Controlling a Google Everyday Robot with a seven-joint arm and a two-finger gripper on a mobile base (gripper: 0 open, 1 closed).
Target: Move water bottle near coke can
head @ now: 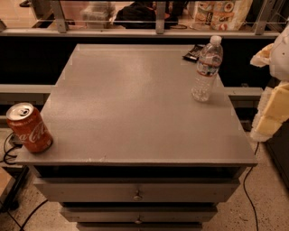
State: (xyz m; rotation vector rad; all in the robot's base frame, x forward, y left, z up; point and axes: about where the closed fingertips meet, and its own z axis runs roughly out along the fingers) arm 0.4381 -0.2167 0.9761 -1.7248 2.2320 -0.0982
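Fingers (pixel 274 110) at right edge; one water bottle (pixel 207 67), one coke can (pixel 29 127).

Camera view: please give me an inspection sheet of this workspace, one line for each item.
Surface: gray cabinet top, flat, with drawers below it.
Job's things: water bottle standing at the back right; coke can standing at the front left corner, far from the bottle.
Clutter: one dark packet at the back edge, beside the bottle.
Grippers: gripper at the right edge of the view, off the table, apart from the bottle.
Cables: black cables on the floor, at the left and at the right.
Surroundings: railing behind, bags beyond it.
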